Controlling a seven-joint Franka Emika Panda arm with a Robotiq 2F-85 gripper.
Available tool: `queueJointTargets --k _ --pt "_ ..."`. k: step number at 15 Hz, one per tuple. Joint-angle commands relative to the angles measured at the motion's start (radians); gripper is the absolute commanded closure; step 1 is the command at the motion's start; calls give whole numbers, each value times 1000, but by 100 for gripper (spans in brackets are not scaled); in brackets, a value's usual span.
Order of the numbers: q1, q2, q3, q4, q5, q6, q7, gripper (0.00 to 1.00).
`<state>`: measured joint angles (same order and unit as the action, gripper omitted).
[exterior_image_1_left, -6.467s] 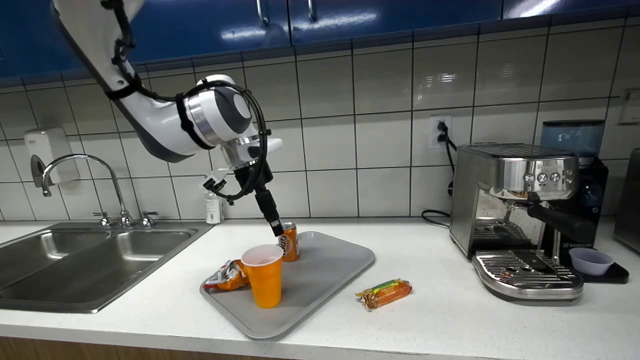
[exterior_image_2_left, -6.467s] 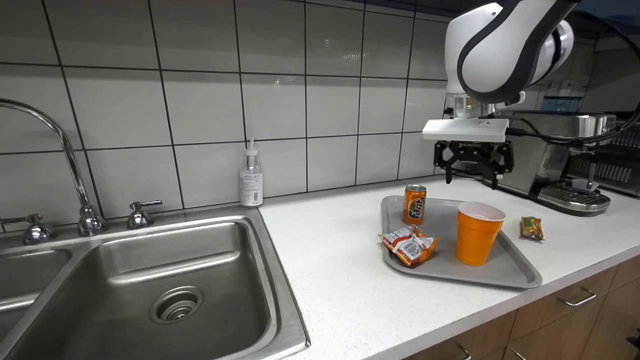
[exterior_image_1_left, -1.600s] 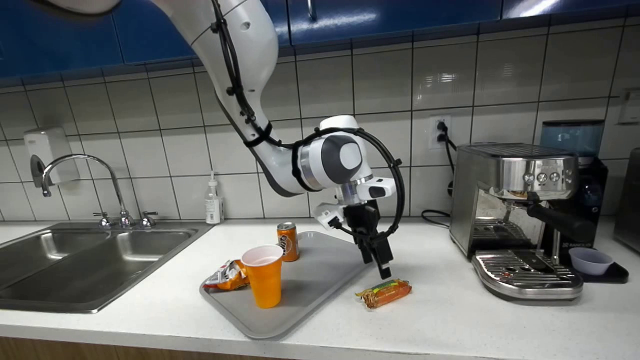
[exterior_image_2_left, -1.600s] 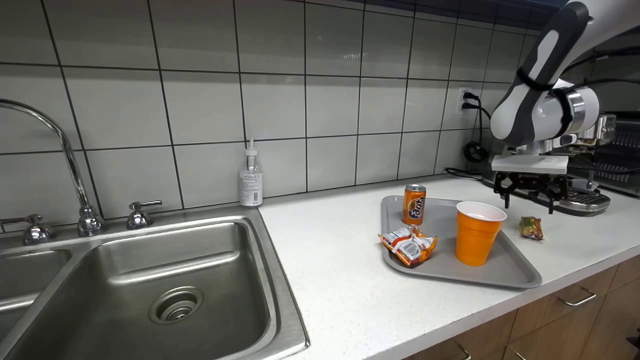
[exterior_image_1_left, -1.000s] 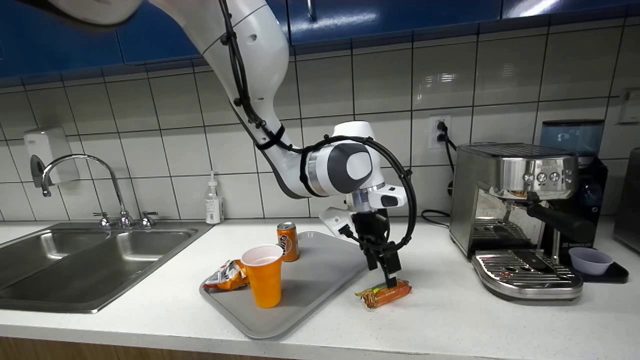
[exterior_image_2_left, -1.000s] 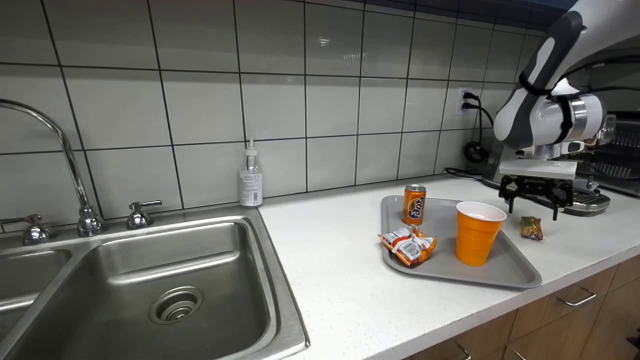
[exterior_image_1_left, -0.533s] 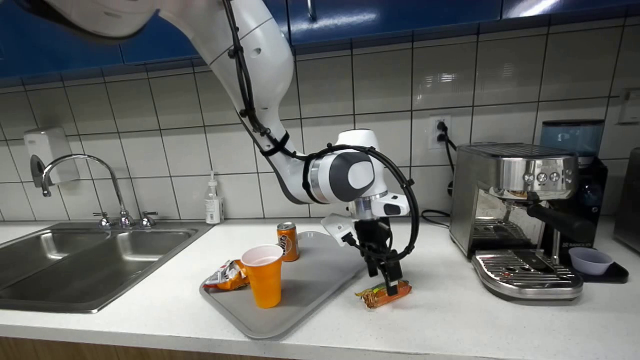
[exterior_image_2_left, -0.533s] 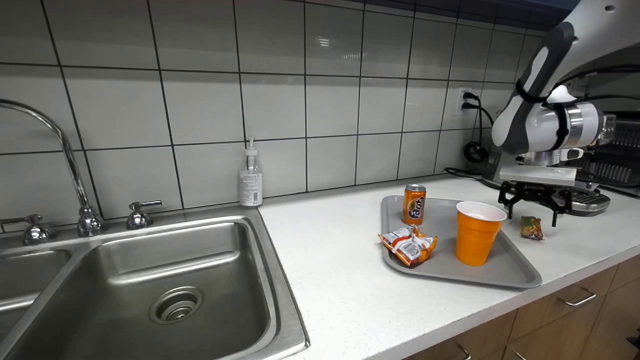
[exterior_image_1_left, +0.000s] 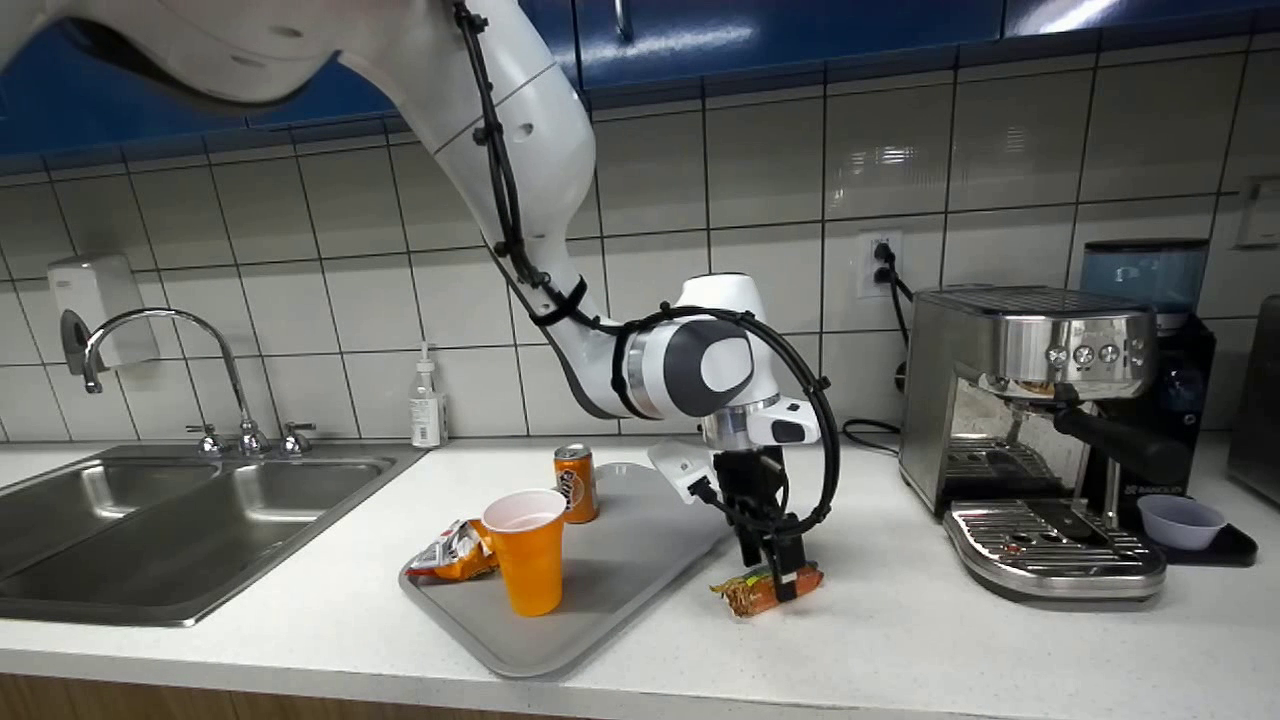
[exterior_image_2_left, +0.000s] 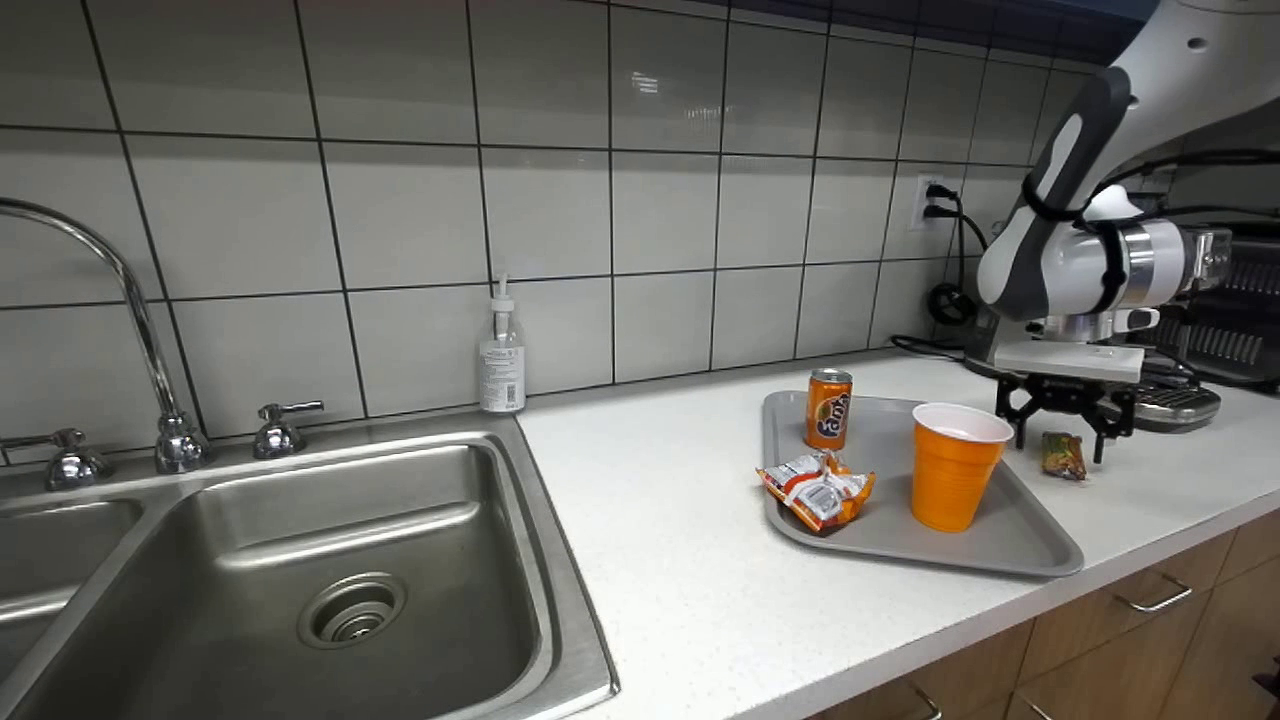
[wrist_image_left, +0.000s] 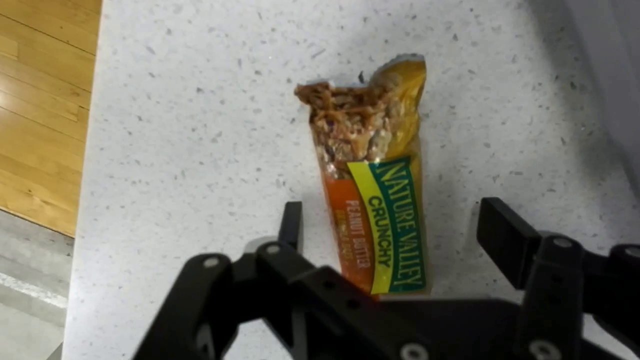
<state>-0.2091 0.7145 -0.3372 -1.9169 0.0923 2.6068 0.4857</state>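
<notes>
The gripper straddled the bar, jaws spread, a gap on either side. The bar lay on the counter near the tray, which held a cup, can and bag.

A wrapped Nature Valley Crunchy Peanut Butter bar, orange, yellow and green with a crinkled, gold-brown end, lies flat on the bench between the sides of the spread gripper, touching neither.
</notes>
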Motion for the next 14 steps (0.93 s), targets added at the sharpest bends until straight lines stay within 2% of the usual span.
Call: queueJointTargets --k 1,6,7,14 --pt "-23 20 15 43 26 -20 -39 42" --pt "-20 21 10 51 23 -17 -35 81" --pt "-19 20 7 50 21 -16 -33 84" --pt "-3 -23 -3 22 16 11 -24 84"
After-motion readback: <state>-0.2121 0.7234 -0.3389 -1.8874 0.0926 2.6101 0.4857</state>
